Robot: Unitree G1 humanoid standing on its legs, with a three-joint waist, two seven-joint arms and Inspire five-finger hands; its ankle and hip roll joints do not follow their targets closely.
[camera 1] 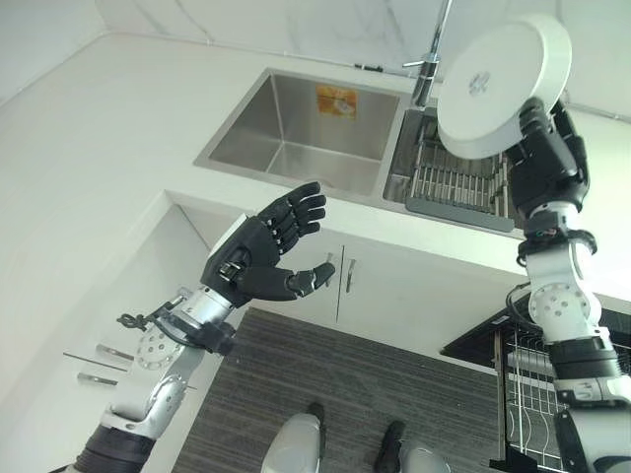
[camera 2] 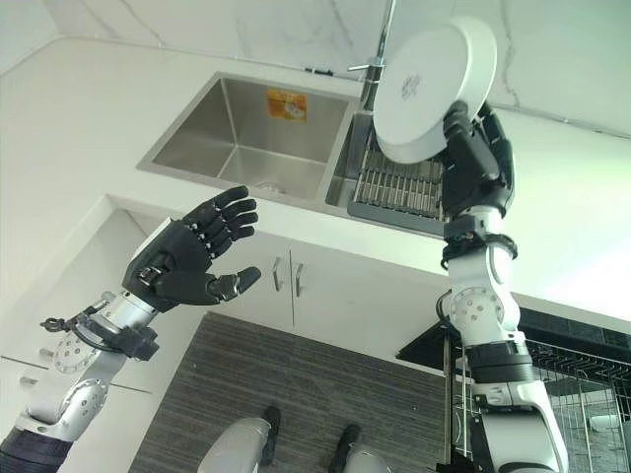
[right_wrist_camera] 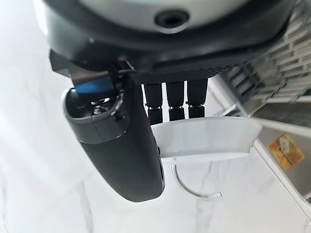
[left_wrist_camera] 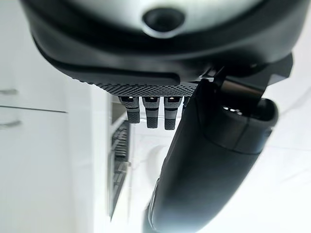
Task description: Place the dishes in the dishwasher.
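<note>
The round white ceramic plate is held up in the air, tilted on edge, above the grey wire drying rack at the right end of the steel sink; the right hand pinches its lower rim between thumb and curled fingers; that narrow grip is the risk, since a swing down toward the dark dishwasher basket below the counter's right edge could let it slip or strike the white counter edge; the left hand hovers empty, fingers spread.
</note>
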